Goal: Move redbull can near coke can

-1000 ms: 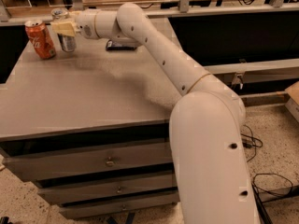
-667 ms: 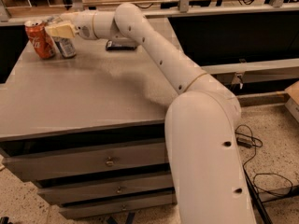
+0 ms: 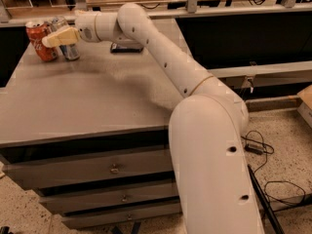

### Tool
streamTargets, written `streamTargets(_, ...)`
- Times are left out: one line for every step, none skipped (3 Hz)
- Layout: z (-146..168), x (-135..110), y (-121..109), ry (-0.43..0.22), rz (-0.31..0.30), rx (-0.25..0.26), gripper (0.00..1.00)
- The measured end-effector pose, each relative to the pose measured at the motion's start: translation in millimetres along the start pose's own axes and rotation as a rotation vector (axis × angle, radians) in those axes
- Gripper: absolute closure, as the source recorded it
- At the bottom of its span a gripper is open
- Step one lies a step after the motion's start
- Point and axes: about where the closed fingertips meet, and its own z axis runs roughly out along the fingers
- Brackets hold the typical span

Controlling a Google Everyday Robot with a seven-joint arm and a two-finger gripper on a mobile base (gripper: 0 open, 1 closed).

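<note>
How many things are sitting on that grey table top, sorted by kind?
Drink cans: 2, the coke can and the redbull can
Dark flat object: 1
Total: 3
The open gripper is at the redbull can, right beside the coke can at the table's far left corner.

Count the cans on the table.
2. The coke can stands at the table's far left corner; the redbull can is just right of it, at the open jaws of the gripper. None seem hidden.
</note>
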Motion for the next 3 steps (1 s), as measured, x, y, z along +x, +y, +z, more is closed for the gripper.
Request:
streamTargets(-14, 5, 3, 0.017, 0.006, 0.021, 0.00)
streamTargets(-82, -5, 1, 0.043, 0.004, 0.140, 0.00)
streamTargets(-141, 7, 14, 0.098, 0.013, 0.227, 0.00)
